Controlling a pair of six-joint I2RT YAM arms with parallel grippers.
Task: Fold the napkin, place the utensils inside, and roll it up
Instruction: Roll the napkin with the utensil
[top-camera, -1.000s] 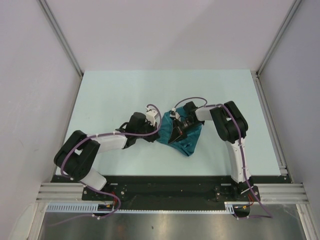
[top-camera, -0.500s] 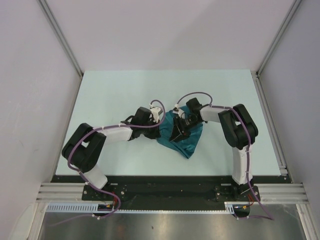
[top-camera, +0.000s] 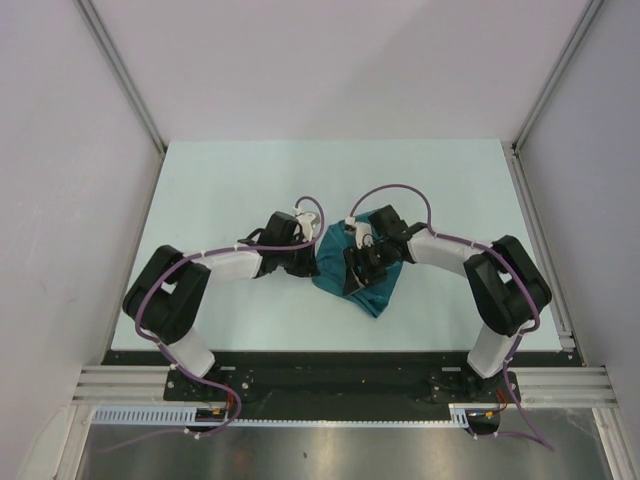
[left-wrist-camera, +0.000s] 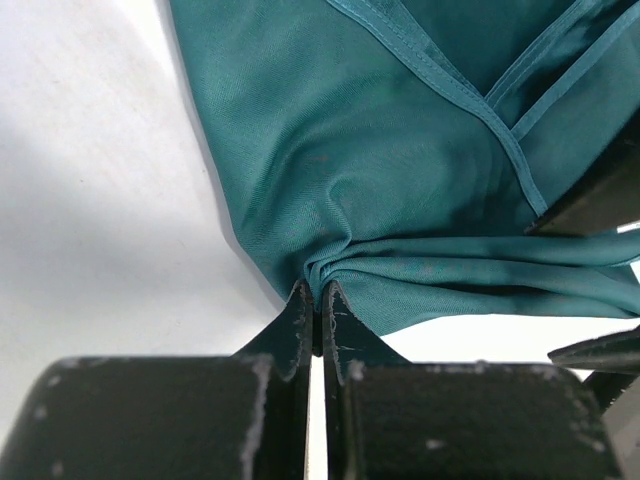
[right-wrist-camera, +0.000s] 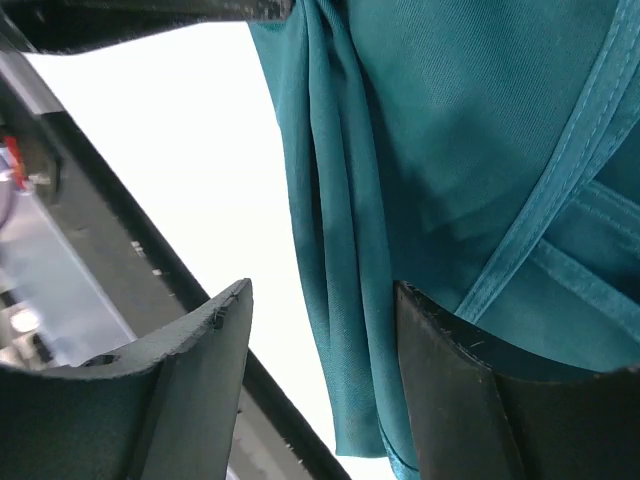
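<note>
In the top view, the middle of the napkin (top-camera: 375, 293) is covered by the right tool (top-camera: 357, 265). In both wrist views its outline is cut off by the picture edges. The utensils cannot be made out anywhere.

Pale mint table (top-camera: 220, 180) between plain lilac-grey walls (top-camera: 60, 150), aluminium rails (top-camera: 120, 385) along the near edge

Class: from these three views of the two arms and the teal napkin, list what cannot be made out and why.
Utensils: seen in no view; the napkin or arms may cover them.
Top view: fingertips of the left gripper and right gripper hidden beneath their wrists.
Wrist views: napkin's full outline cut off by frame edges.
</note>
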